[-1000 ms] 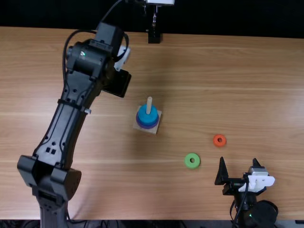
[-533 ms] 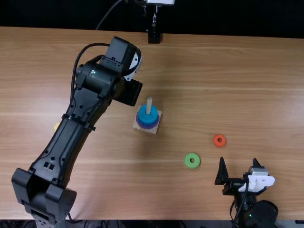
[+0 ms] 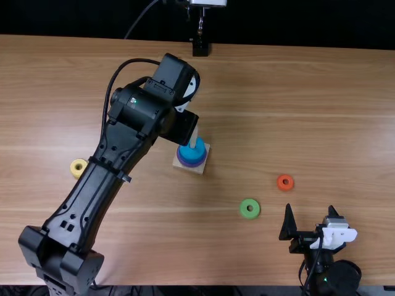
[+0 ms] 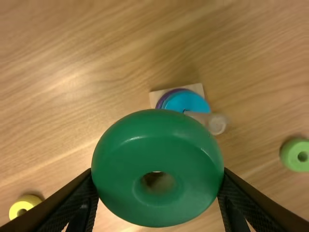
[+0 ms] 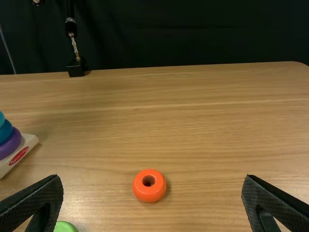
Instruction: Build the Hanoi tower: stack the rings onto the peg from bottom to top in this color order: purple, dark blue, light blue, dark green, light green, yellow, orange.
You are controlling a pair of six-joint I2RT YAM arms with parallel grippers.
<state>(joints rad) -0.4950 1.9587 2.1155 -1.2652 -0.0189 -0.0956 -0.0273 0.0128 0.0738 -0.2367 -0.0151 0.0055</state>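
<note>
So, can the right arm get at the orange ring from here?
Looks like yes: the right gripper is open and close by, the orange ring lies flat, and nothing stands between them.

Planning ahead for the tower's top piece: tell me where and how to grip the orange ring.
I'd bring the right tool straight down over the orange ring and pinch opposite sides of its outer wall. It lies flat, hole facing up, and its round outline should let the tool close from any angle.

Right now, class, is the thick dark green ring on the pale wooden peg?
No, the dark green ring is held by the left gripper, with the bare-tipped peg showing beside it.
</note>
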